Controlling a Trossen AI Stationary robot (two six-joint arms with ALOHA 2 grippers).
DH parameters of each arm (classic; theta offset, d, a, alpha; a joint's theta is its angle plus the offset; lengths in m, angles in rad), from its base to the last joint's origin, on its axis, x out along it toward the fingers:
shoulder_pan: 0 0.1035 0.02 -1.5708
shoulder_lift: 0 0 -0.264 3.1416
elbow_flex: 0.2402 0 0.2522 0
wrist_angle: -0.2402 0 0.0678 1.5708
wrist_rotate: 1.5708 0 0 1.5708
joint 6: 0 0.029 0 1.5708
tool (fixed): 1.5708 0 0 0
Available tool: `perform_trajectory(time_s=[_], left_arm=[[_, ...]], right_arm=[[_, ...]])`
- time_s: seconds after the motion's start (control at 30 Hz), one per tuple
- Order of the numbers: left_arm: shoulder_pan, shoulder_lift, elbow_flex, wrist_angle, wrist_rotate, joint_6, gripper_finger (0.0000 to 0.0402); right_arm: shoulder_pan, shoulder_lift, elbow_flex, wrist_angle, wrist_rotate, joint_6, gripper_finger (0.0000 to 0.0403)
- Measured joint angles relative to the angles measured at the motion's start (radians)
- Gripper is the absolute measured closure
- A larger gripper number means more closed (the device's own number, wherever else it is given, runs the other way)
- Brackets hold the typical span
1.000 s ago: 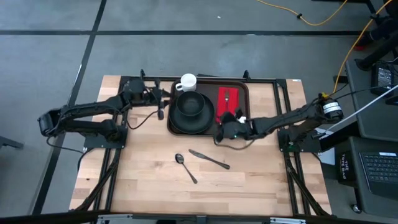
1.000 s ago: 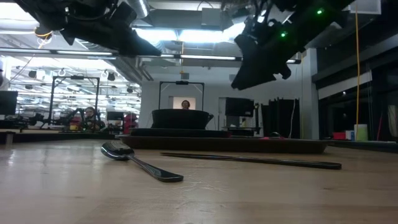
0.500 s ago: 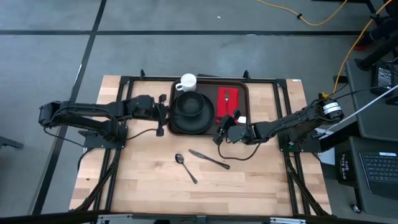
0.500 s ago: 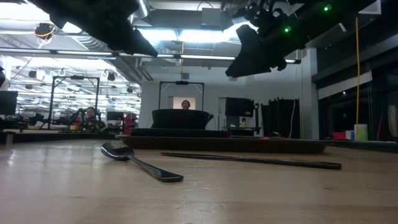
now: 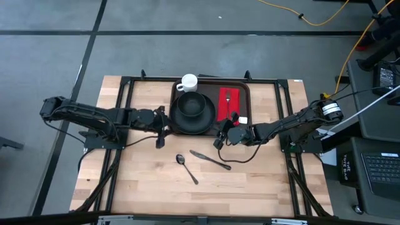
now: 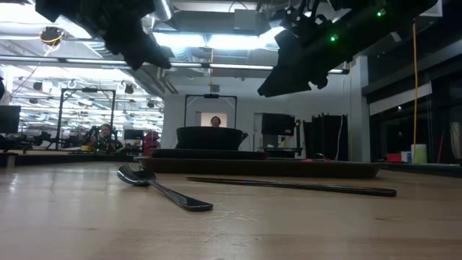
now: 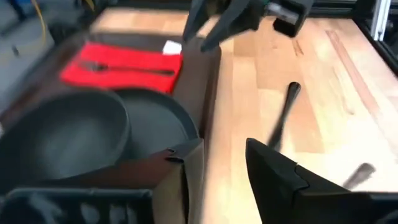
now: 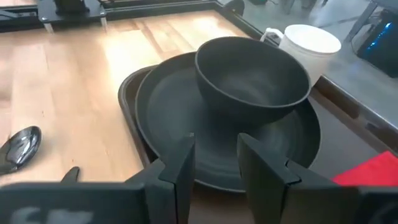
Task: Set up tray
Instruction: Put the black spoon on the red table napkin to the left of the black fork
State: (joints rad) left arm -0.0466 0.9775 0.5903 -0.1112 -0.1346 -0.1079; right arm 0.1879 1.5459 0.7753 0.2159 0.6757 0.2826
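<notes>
The left jaws [image 5: 160,127] stand apart with nothing between them, as the left wrist view shows. They hang just off the tray's left edge, near its front corner, so they look ready to go for the next thing. The right jaws [image 5: 219,139] also show a small gap and hold nothing. They hang by the tray's front edge, close to the napkin.

The tray [image 5: 244,89] sits at the back edge of the desk [image 5: 144,181], in the middle. On its left side is a black plate [image 5: 178,122] with a black bowl [image 5: 190,105] on top, stacked to save room. A white mug [image 5: 187,82] stands at the tray's back left corner. A red napkin [image 5: 224,107] lies on the right side with a fork [image 5: 228,97] on it, like a place set for dinner.

The spoon [image 5: 185,167] and the knife [image 5: 210,160] lie on the bare desk, in front of the tray. I think they go on next, so both jaws wait close by.
</notes>
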Motion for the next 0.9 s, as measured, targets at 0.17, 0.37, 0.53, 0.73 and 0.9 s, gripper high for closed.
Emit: perform_trajectory(time_s=[0.17, 0.37, 0.53, 0.73, 0.9], left_arm=[[-0.03, 0.0, 0.0, -0.077, 0.027, -0.163, 0.0281], [-0.09, 0.034, 0.0, -0.11, 0.082, -0.331, 0.0282], [-0.151, 0.112, 0.0, -0.116, 0.07, -0.474, 0.0281], [-0.178, 0.216, 0.0, -0.109, 0.084, -0.657, 0.0281], [-0.178, 0.283, 0.0, -0.103, 0.117, -0.702, 0.0281]], right_arm=[[0.0, 0.0, 0.0, 0.024, -0.054, 0.026, 0.0279], [0.001, 0.0, 0.0, 0.059, -0.084, 0.026, 0.0279], [0.026, 0.005, 0.0, 0.068, -0.12, 0.05, 0.0279], [0.052, 0.005, 0.0, 0.082, -0.116, 0.045, 0.0279], [0.053, 0.005, 0.0, 0.104, -0.103, 0.024, 0.0279]])
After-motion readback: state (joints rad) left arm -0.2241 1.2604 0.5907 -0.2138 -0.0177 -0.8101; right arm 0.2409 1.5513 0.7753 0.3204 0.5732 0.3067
